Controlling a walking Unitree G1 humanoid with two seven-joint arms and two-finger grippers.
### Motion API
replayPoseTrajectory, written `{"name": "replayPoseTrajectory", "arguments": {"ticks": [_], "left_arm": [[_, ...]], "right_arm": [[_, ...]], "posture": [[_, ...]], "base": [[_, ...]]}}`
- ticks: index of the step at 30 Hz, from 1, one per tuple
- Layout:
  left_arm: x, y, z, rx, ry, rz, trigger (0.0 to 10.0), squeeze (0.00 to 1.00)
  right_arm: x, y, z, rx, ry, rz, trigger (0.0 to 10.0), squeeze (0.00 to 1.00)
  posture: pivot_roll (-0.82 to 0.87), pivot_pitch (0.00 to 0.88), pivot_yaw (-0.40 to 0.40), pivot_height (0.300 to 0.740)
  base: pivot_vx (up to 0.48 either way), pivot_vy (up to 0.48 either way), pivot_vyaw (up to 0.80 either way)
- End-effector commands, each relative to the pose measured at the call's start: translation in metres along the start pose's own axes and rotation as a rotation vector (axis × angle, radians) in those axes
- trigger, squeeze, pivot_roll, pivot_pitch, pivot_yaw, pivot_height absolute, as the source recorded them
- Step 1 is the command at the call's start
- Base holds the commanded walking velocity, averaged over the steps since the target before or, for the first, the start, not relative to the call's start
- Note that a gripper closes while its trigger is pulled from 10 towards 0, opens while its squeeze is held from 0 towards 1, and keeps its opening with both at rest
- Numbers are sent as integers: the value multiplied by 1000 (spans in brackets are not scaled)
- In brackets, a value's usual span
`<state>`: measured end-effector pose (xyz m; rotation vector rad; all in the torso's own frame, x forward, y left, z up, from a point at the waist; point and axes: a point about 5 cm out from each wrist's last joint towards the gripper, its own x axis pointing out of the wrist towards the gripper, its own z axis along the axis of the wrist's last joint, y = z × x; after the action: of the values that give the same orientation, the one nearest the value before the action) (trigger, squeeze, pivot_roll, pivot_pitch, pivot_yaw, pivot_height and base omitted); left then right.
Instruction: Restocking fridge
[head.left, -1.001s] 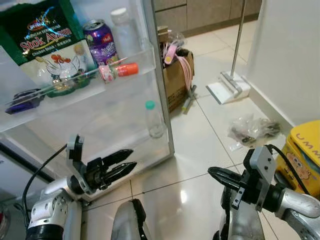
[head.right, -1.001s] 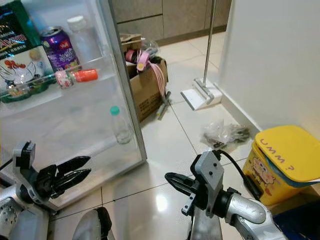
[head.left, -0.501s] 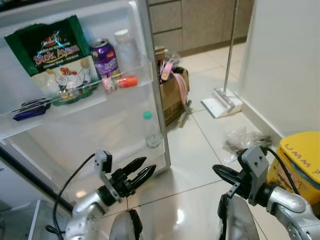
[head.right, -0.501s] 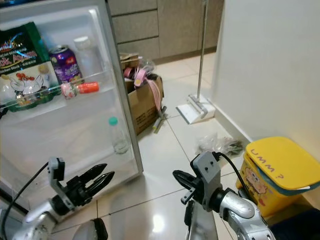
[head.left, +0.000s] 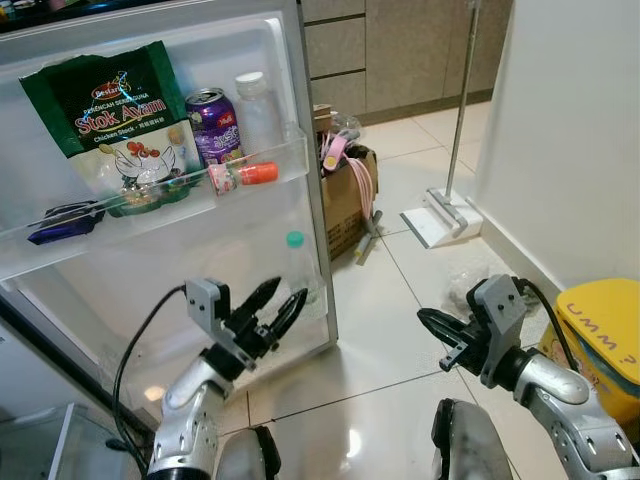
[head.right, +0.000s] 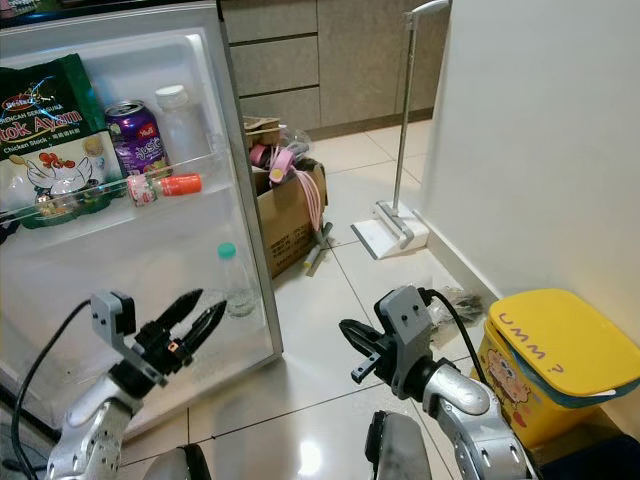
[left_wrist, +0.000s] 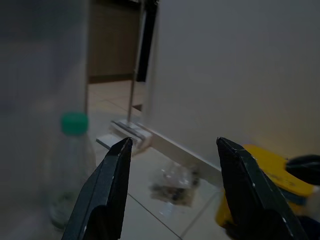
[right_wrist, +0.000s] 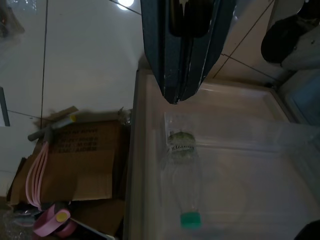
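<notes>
1. One open fridge door (head.left: 270, 250) dominates your view on the left; its upper shelf (head.left: 150, 205) carries the stock and its lower shelf sits near the floor.
2. You have a white wall (head.left: 570, 130) on the right, with a mop (head.left: 445, 205) leaning at its foot and a crumpled plastic bag (left_wrist: 172, 182) on the floor tiles beside it.
3. You can see a yellow bin (head.right: 555, 355) low at the right, just beyond your right arm.
4. Past the door edge stands a cardboard box (head.left: 345, 195) with pink straps hanging out of it.
5. On the upper shelf a green stock packet (head.left: 105, 120) stands at the left, with a dark flat item (head.left: 60, 220) lying at that end.
6. Next to the packet you have a purple can (head.left: 213, 125), upright, and a clear white-capped bottle (head.left: 258, 110) beside it.
7. A small orange-capped bottle (head.left: 240, 175) lies on its side in front of the can.
8. On the lower shelf a clear green-capped bottle (head.left: 300, 265) stands upright near the door's outer edge.
9. Your left end effector (head.left: 272, 305) is spread wide, raised just in front of the green-capped bottle without touching it.
10. Your right end effector (head.left: 432, 325) is closed narrow, holding nothing, low over the floor and pointing towards the door.
</notes>
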<state>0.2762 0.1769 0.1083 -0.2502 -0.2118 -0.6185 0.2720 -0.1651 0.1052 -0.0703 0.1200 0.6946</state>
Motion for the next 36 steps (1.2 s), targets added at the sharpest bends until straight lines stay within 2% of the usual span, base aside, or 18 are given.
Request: {"name": "replayPoseTrajectory", "arguments": {"ticks": [1, 12, 18, 28, 36], "left_arm": [[-2, 6, 3, 43, 18, 13, 10000, 0], [6, 6, 4, 64, 17, 9, 10000, 0], [9, -1, -3, 51, 25, -2, 10000, 0], [22, -27, -20, -12, 40, -70, 10000, 0], [24, -31, -24, -20, 52, -80, 10000, 0]], "right_arm": [[0, -1, 2, 2, -18, -1, 10000, 0], [2, -1, 1, -13, -23, 12, 10000, 0], [3, -2, 3, -19, -29, 19, 10000, 0], [4, -4, 6, -30, -36, 28, 10000, 0], [6, -7, 8, -37, -43, 31, 10000, 0]], "posture": [[-59, 0, 54, 422], [-61, 0, 54, 462], [-64, 0, 52, 486], [-71, 0, 49, 526], [-71, 0, 47, 561]], "base": [[0, 0, 0], [0, 0, 0], [0, 0, 0], [0, 0, 0], [0, 0, 0]]}}
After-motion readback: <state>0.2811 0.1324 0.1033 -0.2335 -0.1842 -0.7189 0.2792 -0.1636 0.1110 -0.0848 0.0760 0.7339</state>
